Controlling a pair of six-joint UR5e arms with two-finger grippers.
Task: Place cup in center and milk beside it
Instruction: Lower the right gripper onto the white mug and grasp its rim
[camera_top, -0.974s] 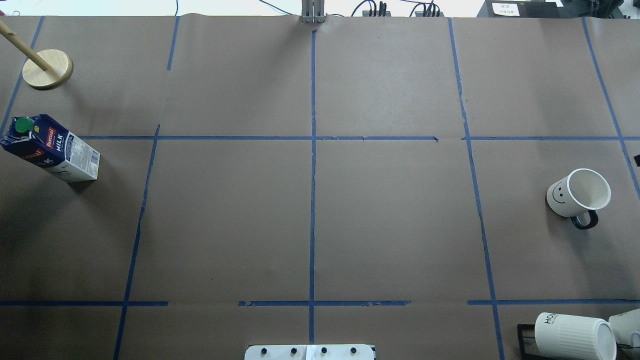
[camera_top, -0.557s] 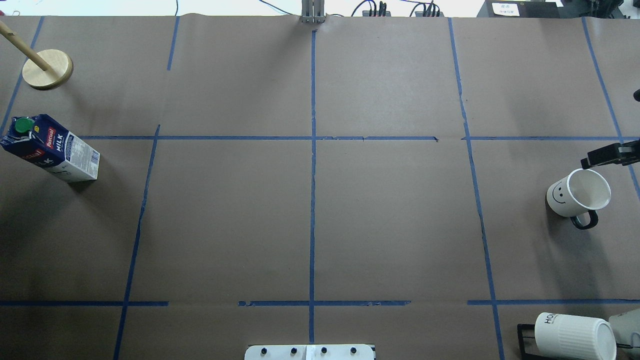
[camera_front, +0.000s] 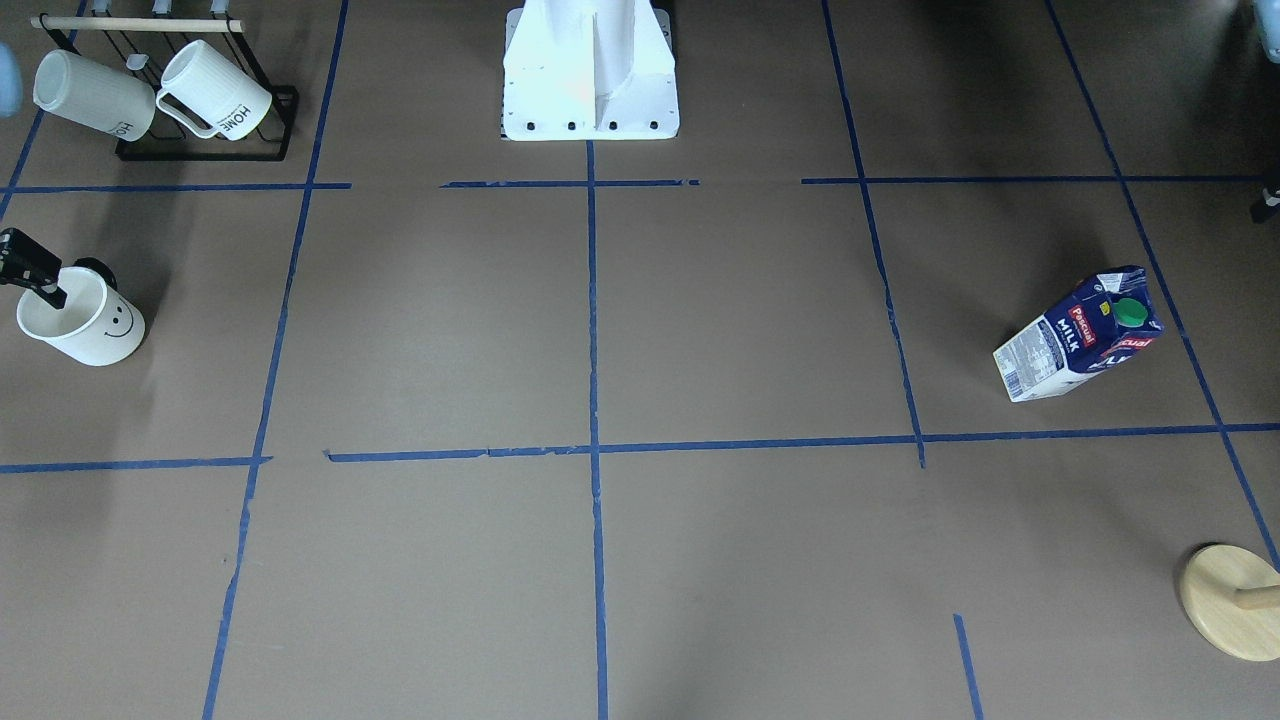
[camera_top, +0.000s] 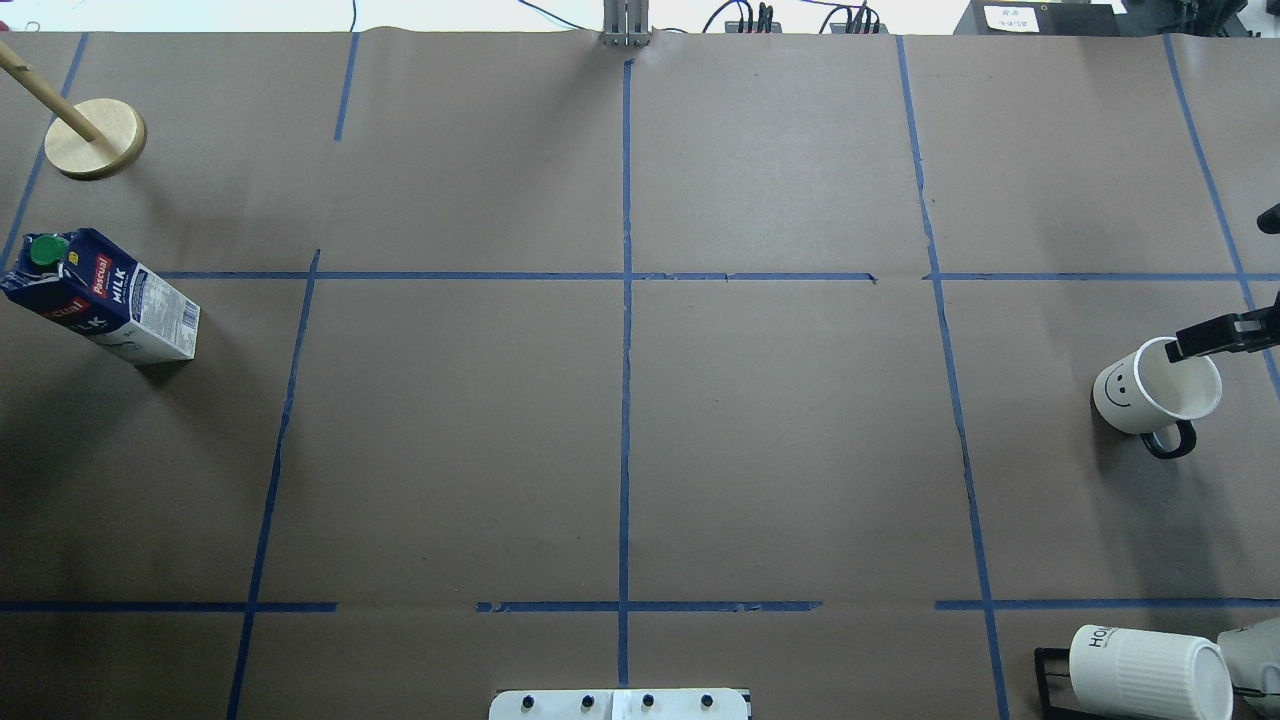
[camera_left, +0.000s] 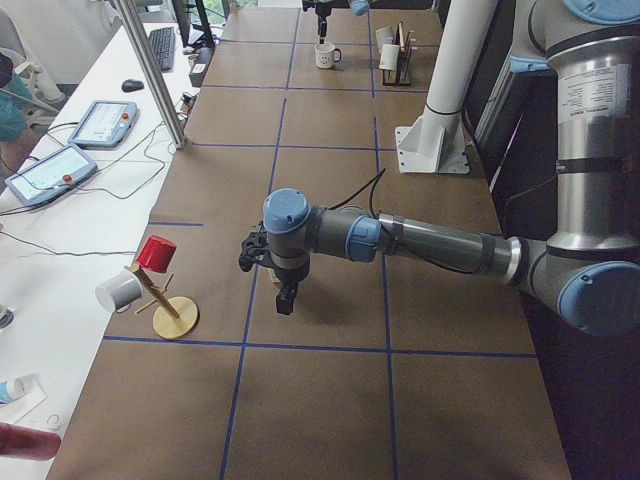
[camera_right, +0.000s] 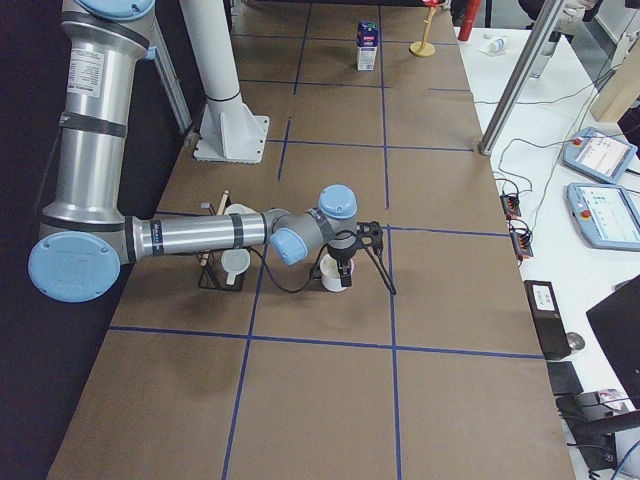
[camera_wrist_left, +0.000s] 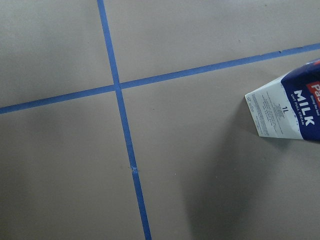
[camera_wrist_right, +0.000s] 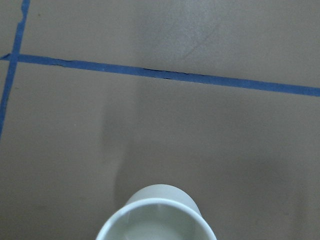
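Right arm enters at the overhead view's right edge, right gripper (camera_top: 1217, 289) jaws spread; one finger (camera_top: 1212, 336) overlaps the cup (camera_top: 1128, 392) rim

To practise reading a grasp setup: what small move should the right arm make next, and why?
Probably lower the right gripper so the wall of the cup comes between its fingers. It looks open, one finger over the cup's mouth by the rim; the cup stands upright, far from the center.
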